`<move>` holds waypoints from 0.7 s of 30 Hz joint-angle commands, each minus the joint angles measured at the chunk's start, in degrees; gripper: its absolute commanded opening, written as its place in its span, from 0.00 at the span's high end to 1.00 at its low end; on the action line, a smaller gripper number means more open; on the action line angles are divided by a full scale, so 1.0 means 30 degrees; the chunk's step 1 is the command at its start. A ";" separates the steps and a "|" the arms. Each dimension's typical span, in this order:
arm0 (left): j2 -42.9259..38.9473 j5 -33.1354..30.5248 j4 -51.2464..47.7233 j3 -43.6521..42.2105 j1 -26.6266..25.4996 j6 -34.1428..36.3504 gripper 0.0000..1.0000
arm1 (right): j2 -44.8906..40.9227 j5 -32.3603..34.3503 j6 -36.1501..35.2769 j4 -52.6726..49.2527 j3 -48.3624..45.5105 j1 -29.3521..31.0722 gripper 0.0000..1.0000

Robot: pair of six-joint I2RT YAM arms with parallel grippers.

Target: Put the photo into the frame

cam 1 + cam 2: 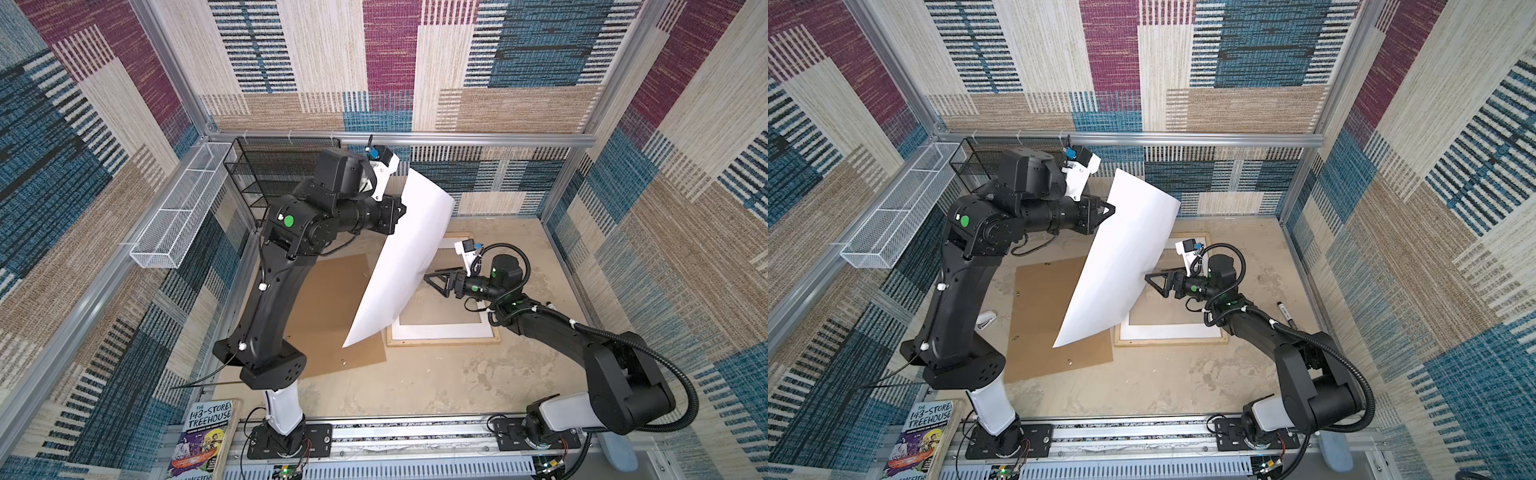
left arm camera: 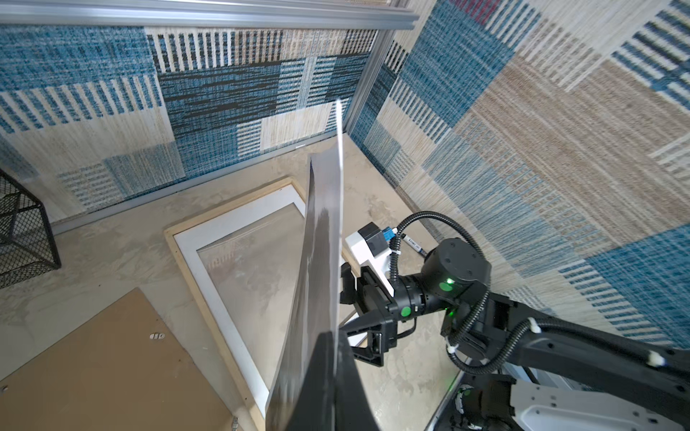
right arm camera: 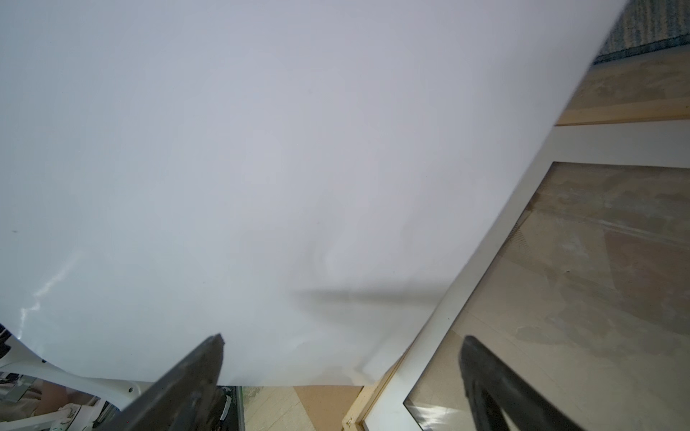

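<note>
The photo (image 1: 415,257) (image 1: 1121,257) hangs tilted in the air over the table, its plain white back showing in both top views. My left gripper (image 1: 400,210) (image 2: 334,358) is shut on the photo's upper left edge. The left wrist view shows the dark printed side (image 2: 321,261) edge-on. The frame (image 1: 444,343) (image 1: 1171,343) (image 2: 175,246) of pale wood lies flat below and to the right, partly hidden by the sheet. My right gripper (image 1: 432,276) (image 3: 341,343) stands open at the photo's right edge, the white back (image 3: 261,149) filling its view.
A white mat (image 1: 440,331) and glass lie inside the frame. The brown backing board (image 1: 332,316) (image 2: 93,365) lies left of it. A black mesh basket (image 1: 266,174) and a white wire basket (image 1: 183,208) hang at back left. A marker (image 1: 1285,314) lies at right.
</note>
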 commanded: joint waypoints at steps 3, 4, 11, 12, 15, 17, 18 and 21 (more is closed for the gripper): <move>-0.1238 0.2241 0.2089 -0.1109 0.0338 -0.0675 1.00 | -0.0083 -0.0918 0.0829 0.2210 -0.0266 0.0021 0.00; -0.1430 0.2461 0.2264 -0.1376 0.0469 -0.0791 1.00 | -0.0107 -0.1069 0.0961 0.2531 -0.0352 -0.0008 0.00; -0.3285 0.3454 0.4025 -0.4468 0.1438 -0.1410 1.00 | -0.0292 -0.2785 0.1712 0.5185 -0.0699 -0.0313 0.00; -0.3542 0.3855 0.4401 -0.4947 0.1647 -0.1567 1.00 | -0.0254 -0.3016 0.1736 0.5569 -0.0691 -0.0356 0.00; -0.4046 0.4272 0.5017 -0.5929 0.2011 -0.1801 1.00 | -0.0116 -0.3524 0.1983 0.6565 -0.0715 -0.0453 0.00; -0.4271 0.4229 0.5025 -0.6281 0.2247 -0.1799 1.00 | -0.0139 -0.3592 0.2095 0.6708 -0.0623 -0.0465 0.00; -0.4371 0.4183 0.5072 -0.6456 0.2351 -0.1766 1.00 | -0.0182 -0.3607 0.2123 0.6706 -0.0620 -0.0456 0.00; -0.4639 0.3711 0.5104 -0.6834 0.2568 -0.1659 1.00 | -0.0375 -0.3420 0.2154 0.6489 -0.0677 -0.0474 0.00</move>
